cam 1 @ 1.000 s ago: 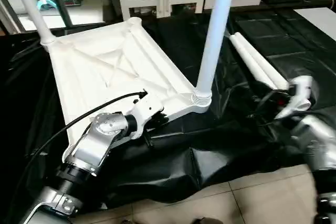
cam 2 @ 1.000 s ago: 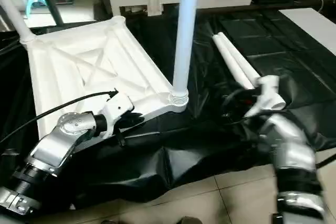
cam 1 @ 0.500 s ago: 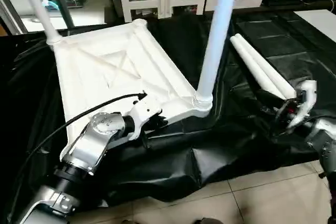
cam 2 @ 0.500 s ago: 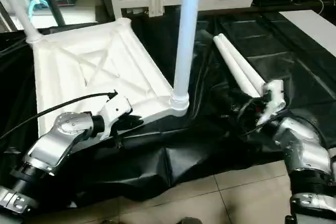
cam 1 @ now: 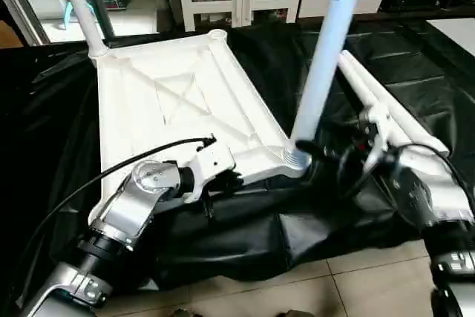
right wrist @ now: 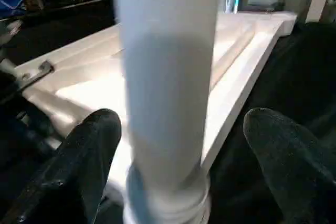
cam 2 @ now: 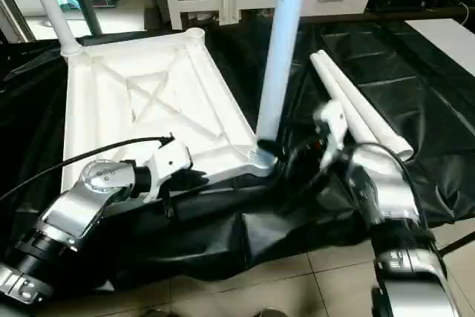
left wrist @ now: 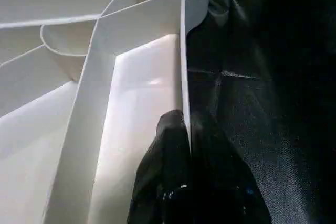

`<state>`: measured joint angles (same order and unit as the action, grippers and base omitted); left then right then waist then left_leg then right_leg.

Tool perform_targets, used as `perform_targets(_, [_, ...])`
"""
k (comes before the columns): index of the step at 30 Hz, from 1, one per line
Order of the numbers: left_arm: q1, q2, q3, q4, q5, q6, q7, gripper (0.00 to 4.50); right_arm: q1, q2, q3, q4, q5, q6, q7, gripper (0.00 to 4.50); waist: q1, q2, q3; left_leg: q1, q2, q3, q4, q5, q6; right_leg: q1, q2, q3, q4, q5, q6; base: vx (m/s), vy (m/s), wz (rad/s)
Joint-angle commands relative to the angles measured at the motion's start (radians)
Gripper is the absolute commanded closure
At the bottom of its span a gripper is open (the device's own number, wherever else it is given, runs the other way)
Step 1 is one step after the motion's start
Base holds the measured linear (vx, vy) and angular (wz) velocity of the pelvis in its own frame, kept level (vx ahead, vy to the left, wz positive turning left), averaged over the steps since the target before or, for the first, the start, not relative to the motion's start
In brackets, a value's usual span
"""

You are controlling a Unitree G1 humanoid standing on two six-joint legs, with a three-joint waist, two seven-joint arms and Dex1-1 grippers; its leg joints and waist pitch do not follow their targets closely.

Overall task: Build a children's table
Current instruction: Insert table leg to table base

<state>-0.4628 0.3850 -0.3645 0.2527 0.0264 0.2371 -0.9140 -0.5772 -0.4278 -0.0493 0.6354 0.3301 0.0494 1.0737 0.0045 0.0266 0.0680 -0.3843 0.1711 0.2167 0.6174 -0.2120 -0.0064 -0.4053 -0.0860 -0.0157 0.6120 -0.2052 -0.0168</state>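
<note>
Left gripper (left wrist: pixel 188 129) is clamped on the tabletop (cam 1: pixel 171 102) rim; right gripper (right wrist: pixel 173 145), fingers apart, straddles the upright leg (cam 1: pixel 326 57) standing in its corner socket (cam 1: pixel 295 158).

The tabletop (cam 1: pixel 178 109) is smooth white plastic with a soft sheen on its ribs. The upright leg (cam 1: pixel 326 57) looks like glossy, smooth plastic tubing. A black sheet (cam 1: pixel 415 79) underneath is crinkled, shiny film. The forearms (cam 1: pixel 137 202) are brushed silver metal; the left gripper's fingers (left wrist: pixel 173 171) are glossy black. The floor (cam 1: pixel 356 287) is pale, matt tile.
</note>
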Motion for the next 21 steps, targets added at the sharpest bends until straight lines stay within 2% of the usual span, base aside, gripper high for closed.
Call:
perform_targets(1, [0.033,0.003,-0.068,0.014,0.022,0.012,-0.043,4.5,-0.017,0.008,0.01,0.02,-0.006,0.001,0.011,0.39,-0.004,-0.014,-0.068,0.026,0.059,-0.027,-0.064,0.001,0.154,0.043,-0.048,0.023,-0.046,0.052,-0.307,0.0,0.0,0.0])
perform_targets(6, [0.034,0.006,-0.072,0.011,0.024,0.013,-0.052,4.5,-0.057,0.025,0.021,0.093,-0.013,0.0,0.044,0.39,-0.003,-0.014,-0.071,0.024,0.059,-0.026,-0.062,0.009,0.163,0.045,-0.049,0.022,-0.044,0.064,-0.315,0.0,0.0,0.0])
perform_targets(7, [0.034,0.006,-0.072,0.009,0.026,0.014,-0.054,4.5,-0.068,0.028,0.022,0.115,-0.012,0.002,0.062,0.39,-0.003,-0.018,-0.071,0.024,0.06,-0.026,-0.062,0.007,0.161,0.045,-0.048,0.021,-0.044,0.06,-0.319,0.0,0.0,0.0])
perform_targets(13, [0.032,0.012,-0.073,0.002,0.026,0.02,-0.063,4.5,-0.114,0.029,0.032,0.197,-0.03,-0.001,0.098,0.86,0.001,-0.013,-0.073,0.024,0.06,-0.025,-0.058,0.024,0.168,0.044,-0.049,0.02,-0.039,0.072,-0.324,0.0,0.0,0.0])
perform_targets(14, [0.032,0.012,-0.074,0.002,0.025,0.02,-0.066,4.5,-0.119,0.03,0.035,0.207,-0.033,-0.003,0.104,1.04,0.001,-0.013,-0.073,0.023,0.061,-0.025,-0.059,0.024,0.169,0.044,-0.049,0.019,-0.039,0.072,-0.324,0.0,0.0,0.0])
perform_targets(18, [0.035,0.013,-0.078,-0.002,0.026,0.022,-0.075,4.5,-0.137,0.035,0.04,0.245,-0.044,-0.013,0.125,1.17,0.003,-0.015,-0.075,0.022,0.06,-0.025,-0.056,0.034,0.172,0.046,-0.049,0.019,-0.036,0.087,-0.329,0.0,0.0,0.0])
perform_targets(19, [0.035,0.013,-0.078,-0.003,0.027,0.023,-0.076,4.5,-0.143,0.037,0.041,0.256,-0.048,-0.017,0.131,1.43,0.004,-0.014,-0.076,0.022,0.061,-0.025,-0.055,0.045,0.177,0.046,-0.049,0.018,-0.034,0.096,-0.332,0.0,0.0,0.0])
perform_targets(21, [0.036,0.013,-0.076,-0.004,0.027,0.024,-0.076,4.5,-0.148,0.037,0.04,0.264,-0.049,-0.018,0.138,1.48,0.004,-0.014,-0.076,0.022,0.061,-0.025,-0.055,0.046,0.179,0.045,-0.049,0.017,-0.034,0.096,-0.333,0.0,0.0,0.0])
